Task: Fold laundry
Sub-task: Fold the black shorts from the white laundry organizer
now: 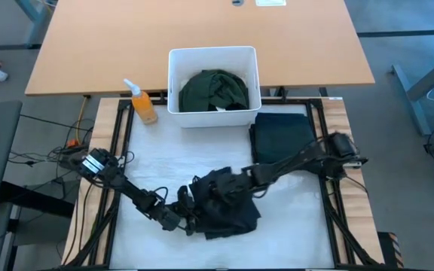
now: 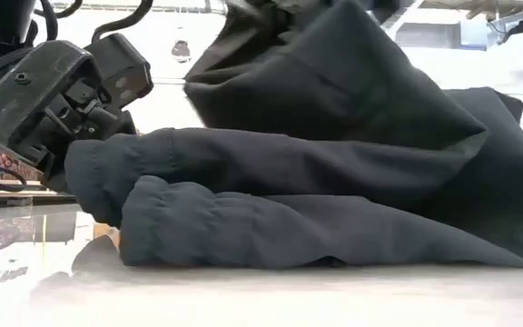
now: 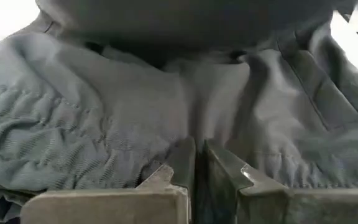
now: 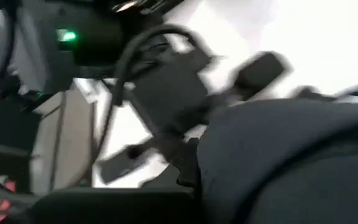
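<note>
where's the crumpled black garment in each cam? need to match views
High: black garment, lower centre of the table, between both grippers.
Low: fills most of the picture, bunched on the table.
Left wrist: spread just beyond the left gripper, whose fingers are nearly together at its edge.
Right wrist: lower right, blurred.
Shared landmark: the left gripper, also in high and low.

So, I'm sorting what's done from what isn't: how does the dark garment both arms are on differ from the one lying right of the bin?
The crumpled garment is bunched in rolls at the table's front; the folded garment lies flat and squared beside the white bin. The crumpled one has the left gripper and right gripper at it; the folded one lies untouched. Both are dark cloth.
</note>
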Tool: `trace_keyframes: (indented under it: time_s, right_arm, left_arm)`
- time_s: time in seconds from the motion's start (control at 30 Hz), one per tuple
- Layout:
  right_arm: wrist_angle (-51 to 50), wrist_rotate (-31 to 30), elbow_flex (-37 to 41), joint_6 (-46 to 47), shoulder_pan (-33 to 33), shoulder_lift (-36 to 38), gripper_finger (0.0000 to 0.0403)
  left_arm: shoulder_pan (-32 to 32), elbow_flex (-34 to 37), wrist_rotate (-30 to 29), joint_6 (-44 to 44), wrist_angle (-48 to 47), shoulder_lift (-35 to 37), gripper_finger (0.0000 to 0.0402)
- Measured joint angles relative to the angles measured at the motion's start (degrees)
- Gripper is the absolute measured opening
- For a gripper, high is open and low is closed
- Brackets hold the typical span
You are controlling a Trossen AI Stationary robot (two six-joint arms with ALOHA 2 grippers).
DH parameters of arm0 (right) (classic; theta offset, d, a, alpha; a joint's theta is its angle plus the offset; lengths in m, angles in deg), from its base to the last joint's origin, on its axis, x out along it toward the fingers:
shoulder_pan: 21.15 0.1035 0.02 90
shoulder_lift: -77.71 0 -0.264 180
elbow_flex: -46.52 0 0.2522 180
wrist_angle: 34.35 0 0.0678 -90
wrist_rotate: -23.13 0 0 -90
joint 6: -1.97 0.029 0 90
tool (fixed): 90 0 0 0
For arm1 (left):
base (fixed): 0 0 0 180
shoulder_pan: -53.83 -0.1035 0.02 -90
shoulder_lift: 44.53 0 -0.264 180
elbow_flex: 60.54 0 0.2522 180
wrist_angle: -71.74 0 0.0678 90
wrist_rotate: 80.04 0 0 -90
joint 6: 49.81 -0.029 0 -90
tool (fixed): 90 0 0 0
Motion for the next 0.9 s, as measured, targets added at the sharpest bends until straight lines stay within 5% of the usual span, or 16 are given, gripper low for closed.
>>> trace_keyframes:
  time_s: [0.17, 0.37, 0.7, 0.9]
  right_arm:
    - [-10.2, 3.6, -10.1, -2.3, 0.6, -5.8, 0.0052]
    - [-29.3, 0.8, -17.3, -6.0, 0.6, -7.3, 0.0056]
    - [-34.0, 1.0, -17.5, -6.7, 1.1, -6.8, 0.0062]
    - [-38.3, 1.1, -19.3, -6.7, 1.0, -6.8, 0.0123]
  left_arm:
    - [0.6, 0.3, 0.0, -1.4, -0.3, 0.4, 0.0007]
    - [1.8, 0.3, -0.5, -1.5, -0.6, 0.4, 0.0004]
    - [2.7, 0.4, -1.8, -1.5, -0.9, 1.3, 0.0004]
    - [2.7, 0.4, -1.8, -0.9, -0.8, 1.5, 0.0004]
